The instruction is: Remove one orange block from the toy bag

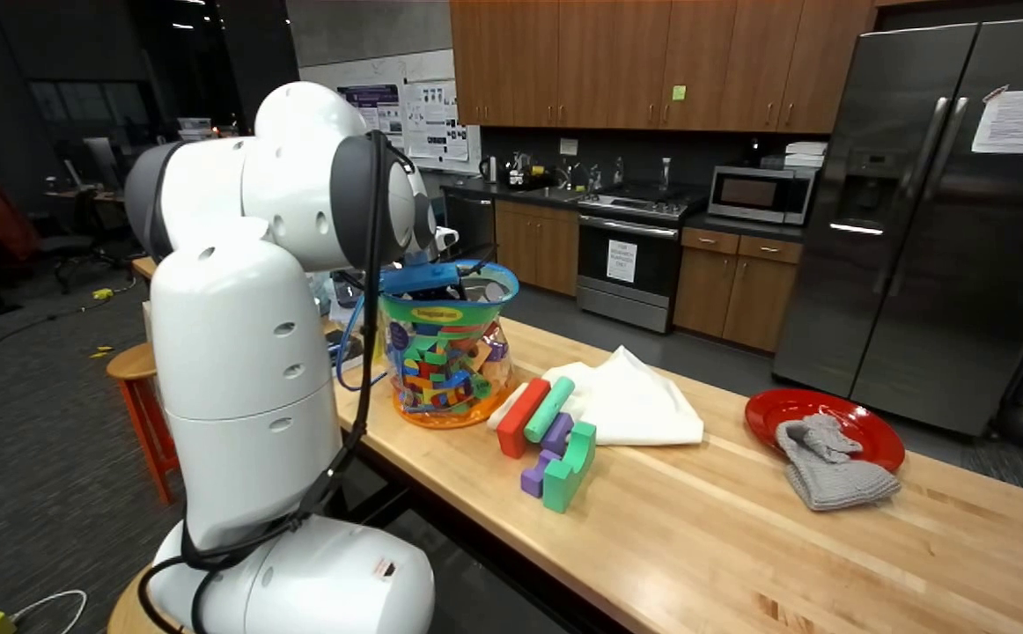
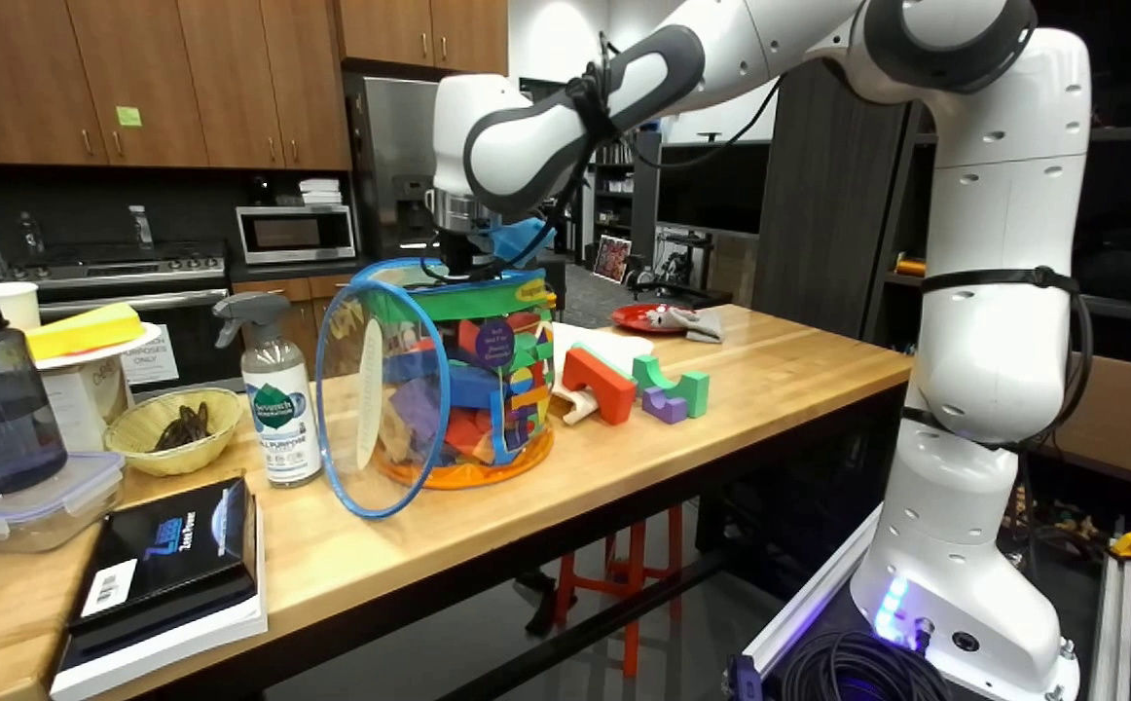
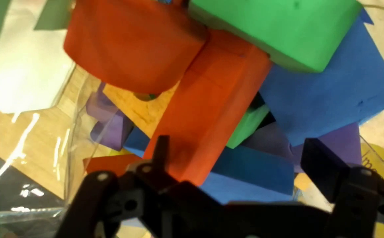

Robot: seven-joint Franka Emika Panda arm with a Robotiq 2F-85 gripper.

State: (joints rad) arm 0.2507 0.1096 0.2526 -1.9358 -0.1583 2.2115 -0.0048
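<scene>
The toy bag, see-through with blue and green trim (image 1: 481,315) (image 2: 473,302), stands on the table, full of multicoloured blocks. Its round blue-rimmed lid (image 2: 385,511) hangs open at its side. In the wrist view a long orange-red block (image 3: 208,102) slants across the pile. A rounded orange-red block (image 3: 129,46) and a yellow-orange piece (image 3: 142,105) lie beside it. My gripper (image 3: 236,148) is open and empty, pointing into the bag's top. One finger overlaps the long block's lower end; the other is over purple and blue blocks. Contact cannot be told. Both exterior views hide the fingertips.
A green block (image 3: 284,29) and a blue block (image 3: 334,82) lie on the pile. Beside the bag are a red block (image 1: 523,416), green and purple blocks, and a white cloth (image 1: 635,401). A spray bottle (image 2: 278,409) stands near the lid. A red plate (image 1: 776,405) is farther along.
</scene>
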